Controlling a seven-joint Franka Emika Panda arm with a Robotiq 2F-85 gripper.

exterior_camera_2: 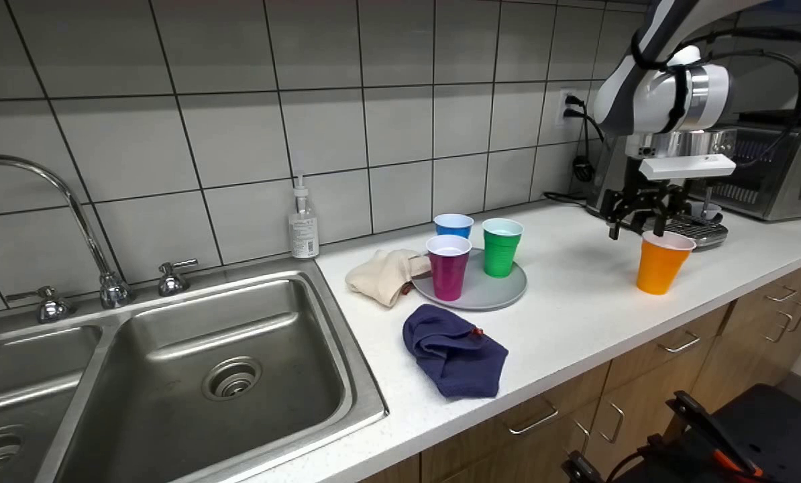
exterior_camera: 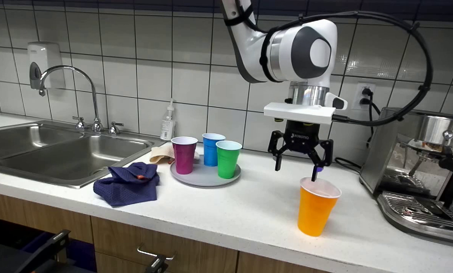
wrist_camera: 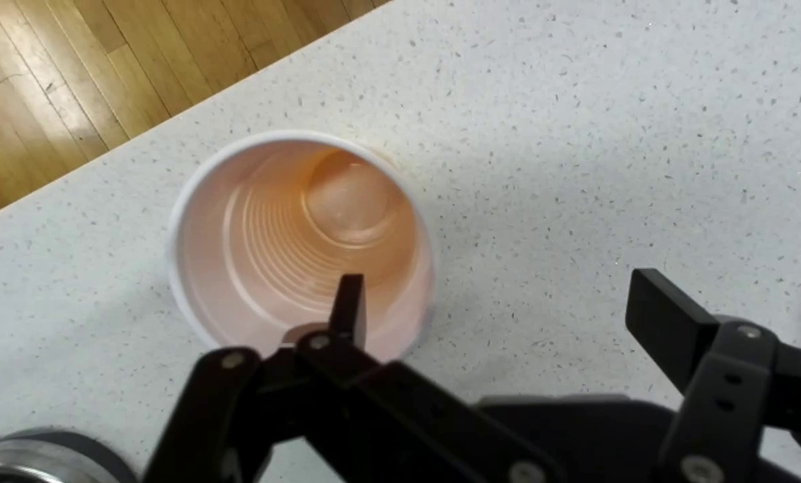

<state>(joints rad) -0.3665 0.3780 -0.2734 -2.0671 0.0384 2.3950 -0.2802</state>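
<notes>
White speckled countertop (exterior_camera: 249,212): your support surface | your black jointed two-finger gripper (exterior_camera: 296,174): jaws spread wide, holding nothing | tapered orange plastic cup (exterior_camera: 316,210): stands on its base near the front edge, hence needs no grip; your wrist view shows one fingertip (wrist_camera: 348,305) over its mouth

The orange cup (exterior_camera: 316,213) stands on the counter (exterior_camera: 245,212).
</notes>
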